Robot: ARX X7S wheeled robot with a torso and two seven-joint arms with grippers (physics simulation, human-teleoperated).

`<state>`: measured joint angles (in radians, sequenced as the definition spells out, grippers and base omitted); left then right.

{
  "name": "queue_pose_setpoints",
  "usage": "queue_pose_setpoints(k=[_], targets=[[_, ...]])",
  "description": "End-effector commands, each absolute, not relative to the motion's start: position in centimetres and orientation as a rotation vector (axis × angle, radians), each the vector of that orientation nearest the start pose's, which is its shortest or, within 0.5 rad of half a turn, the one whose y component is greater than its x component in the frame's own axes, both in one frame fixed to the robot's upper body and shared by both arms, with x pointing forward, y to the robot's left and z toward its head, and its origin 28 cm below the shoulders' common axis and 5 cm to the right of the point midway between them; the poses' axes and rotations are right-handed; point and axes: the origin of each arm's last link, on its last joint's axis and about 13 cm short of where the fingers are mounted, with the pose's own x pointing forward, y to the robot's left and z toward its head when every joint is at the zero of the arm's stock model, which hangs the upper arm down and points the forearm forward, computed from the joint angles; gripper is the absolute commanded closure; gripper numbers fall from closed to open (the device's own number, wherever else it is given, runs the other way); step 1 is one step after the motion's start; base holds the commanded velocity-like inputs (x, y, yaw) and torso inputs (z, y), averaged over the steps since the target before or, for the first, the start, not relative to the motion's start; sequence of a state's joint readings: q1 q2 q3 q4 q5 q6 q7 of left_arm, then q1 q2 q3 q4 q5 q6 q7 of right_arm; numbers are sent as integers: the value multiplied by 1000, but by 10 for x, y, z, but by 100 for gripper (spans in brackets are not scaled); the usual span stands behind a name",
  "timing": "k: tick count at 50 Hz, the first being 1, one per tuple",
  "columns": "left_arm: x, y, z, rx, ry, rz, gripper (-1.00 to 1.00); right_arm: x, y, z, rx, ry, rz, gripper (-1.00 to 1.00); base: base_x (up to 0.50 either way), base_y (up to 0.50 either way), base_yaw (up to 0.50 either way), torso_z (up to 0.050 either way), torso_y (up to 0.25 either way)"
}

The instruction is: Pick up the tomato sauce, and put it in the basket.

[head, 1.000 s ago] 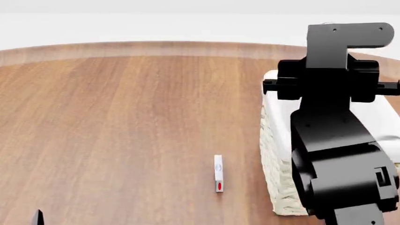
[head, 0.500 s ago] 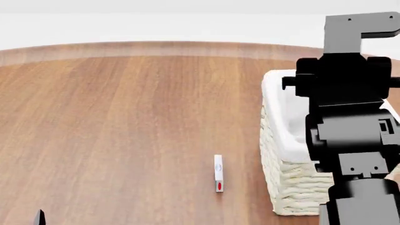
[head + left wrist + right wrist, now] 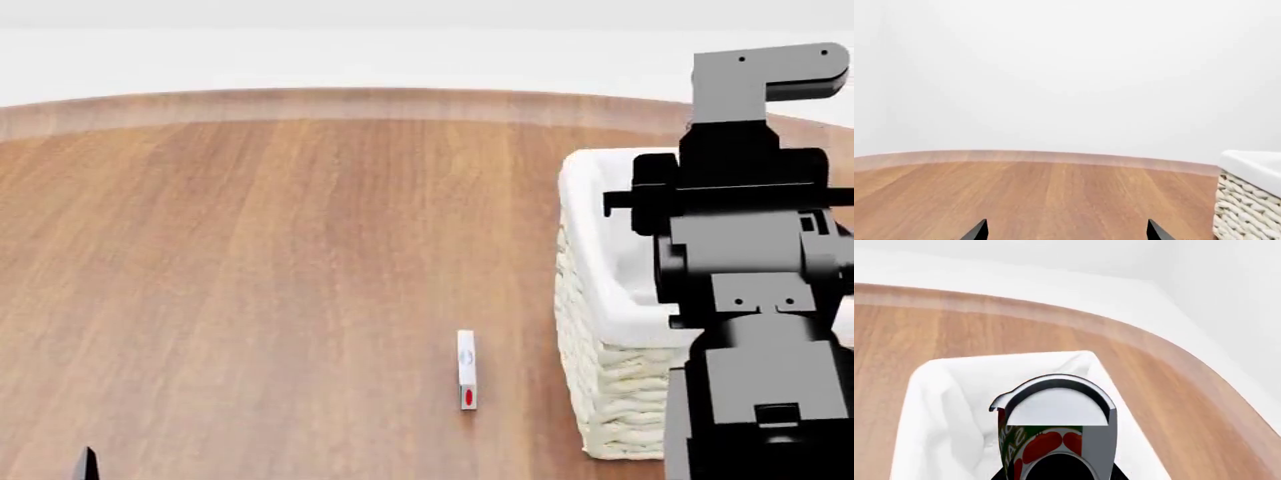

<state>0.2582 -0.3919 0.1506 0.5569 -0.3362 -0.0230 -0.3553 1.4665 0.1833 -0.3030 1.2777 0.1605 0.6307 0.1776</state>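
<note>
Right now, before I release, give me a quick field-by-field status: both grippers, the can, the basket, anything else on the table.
right gripper: over the basket, shut on the tomato sauce
tomato sauce: held above the basket's white liner, not yet released
basket: on the table's right side, partly hidden by the right arm in the head view
left gripper: low at the near left, only its fingertips show, spread apart, nothing between them
table: round, wood
other item: small white stick with a red mark lying left of the basket
</note>
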Motion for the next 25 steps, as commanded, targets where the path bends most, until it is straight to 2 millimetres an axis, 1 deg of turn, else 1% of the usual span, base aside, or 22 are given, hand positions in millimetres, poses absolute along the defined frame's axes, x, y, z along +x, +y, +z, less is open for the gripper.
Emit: queue_pose_setpoints(k=[1, 7, 15, 16, 22, 25], targets=[[150, 229, 80, -58, -175, 23, -100, 413, -172, 215, -171, 541, -318, 100, 0, 0, 0, 0, 0], [150, 229, 76, -57, -167, 26, -100, 411, -173, 210, -155, 562, -316, 100, 0, 0, 0, 0, 0], [150, 228, 74, -58, -164, 24, -100, 410, -174, 209, -128, 575, -316, 100, 0, 0, 0, 0, 0], [150, 229, 74, -57, -163, 26, -100, 410, -175, 210, -120, 581, -321, -100, 0, 0, 0, 0, 0], [150, 229, 73, -58, -160, 29, -100, 411, -175, 213, -108, 568, -325, -100, 0, 0, 0, 0, 0], [150, 229, 74, -58, -160, 30, -100, 412, -175, 218, -101, 544, -335, -100, 0, 0, 0, 0, 0]])
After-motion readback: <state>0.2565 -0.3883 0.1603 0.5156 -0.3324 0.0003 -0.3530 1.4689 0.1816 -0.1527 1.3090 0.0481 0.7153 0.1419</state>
